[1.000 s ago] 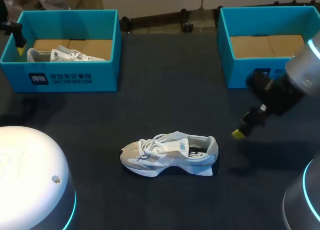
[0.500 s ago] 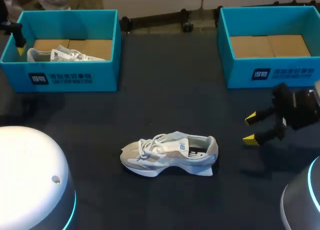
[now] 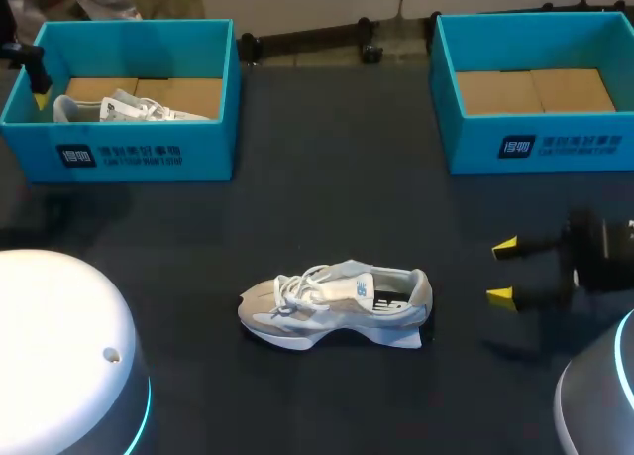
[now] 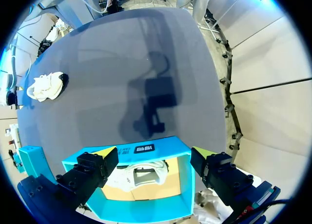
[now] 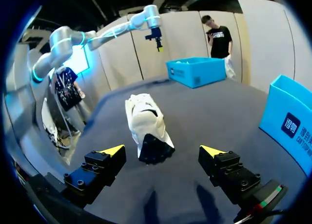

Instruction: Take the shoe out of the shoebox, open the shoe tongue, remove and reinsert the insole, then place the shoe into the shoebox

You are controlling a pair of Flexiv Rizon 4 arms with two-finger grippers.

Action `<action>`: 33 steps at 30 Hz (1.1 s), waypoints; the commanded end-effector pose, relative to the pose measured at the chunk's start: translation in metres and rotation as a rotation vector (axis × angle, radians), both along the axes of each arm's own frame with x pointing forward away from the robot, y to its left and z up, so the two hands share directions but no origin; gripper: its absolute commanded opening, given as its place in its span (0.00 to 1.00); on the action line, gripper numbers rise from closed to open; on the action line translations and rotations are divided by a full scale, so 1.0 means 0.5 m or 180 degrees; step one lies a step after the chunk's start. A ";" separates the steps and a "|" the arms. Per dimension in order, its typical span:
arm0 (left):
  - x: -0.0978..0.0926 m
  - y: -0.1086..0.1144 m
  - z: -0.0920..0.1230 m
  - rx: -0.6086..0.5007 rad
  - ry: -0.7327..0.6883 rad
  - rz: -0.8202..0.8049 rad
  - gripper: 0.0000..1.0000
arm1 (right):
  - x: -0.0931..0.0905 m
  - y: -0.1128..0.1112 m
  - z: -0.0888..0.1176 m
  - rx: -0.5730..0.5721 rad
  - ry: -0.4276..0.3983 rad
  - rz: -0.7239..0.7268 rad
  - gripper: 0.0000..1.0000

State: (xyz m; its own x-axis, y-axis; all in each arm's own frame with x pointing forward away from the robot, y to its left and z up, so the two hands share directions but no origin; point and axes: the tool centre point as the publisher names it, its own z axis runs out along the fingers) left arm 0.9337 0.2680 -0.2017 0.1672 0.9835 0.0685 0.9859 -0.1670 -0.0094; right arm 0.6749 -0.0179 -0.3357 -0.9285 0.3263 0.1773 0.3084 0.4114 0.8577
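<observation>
- Sneaker (image 3: 337, 304): grey and white with white laces. It stands on its sole on the dark table (image 3: 327, 177), outside both boxes and nearer the robot's side than they are. Its toe points toward my left and its heel toward my right.
- Right gripper (image 3: 503, 271): it sits near the sneaker's heel end without touching it. Its two yellow-tipped fingers are spread wide with nothing between them.
- In the right wrist view the sneaker (image 5: 144, 121) lies straight ahead of the right gripper (image 5: 162, 150). The dark heel faces the fingers and the toe points away.
- Left shoebox (image 3: 149, 153): teal, at the far left of the table. It holds a second sneaker (image 3: 129, 108), white, lying on a brown cardboard floor close to the near wall.
- Left gripper (image 4: 153, 153): it hangs above the left shoebox (image 4: 141, 204) with its fingers wide apart, holding nothing. In its wrist view the box lies open below, and the second sneaker (image 4: 144, 171) shows inside, under the gap between the fingers. The sneaker on the table (image 4: 46, 86) is well away from this gripper.
- From the right wrist view, the left arm (image 5: 97, 33) reaches in high over the far left shoebox (image 5: 197, 70).
- Right shoebox (image 3: 555, 148): teal, at the far right of the table, its brown cardboard floor showing. It is well apart from the sneaker, and the right gripper is nearer the robot than its front wall.
</observation>
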 end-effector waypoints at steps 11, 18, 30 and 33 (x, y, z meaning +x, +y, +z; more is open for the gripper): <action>-0.001 0.000 0.000 0.0006 -0.0004 -0.0003 1.00 | -0.009 0.014 -0.078 0.0433 -0.0236 0.0094 1.00; -0.001 0.000 0.000 0.0006 -0.0004 -0.0003 1.00 | -0.008 0.029 -0.111 0.0500 -0.0308 0.0120 1.00; -0.001 0.000 0.000 0.0006 -0.0004 -0.0003 1.00 | -0.009 0.042 -0.126 0.0527 -0.0466 0.0214 1.00; -0.001 0.000 0.000 0.0006 -0.0004 -0.0003 1.00 | -0.008 0.054 -0.122 0.0452 -0.0482 0.0229 1.00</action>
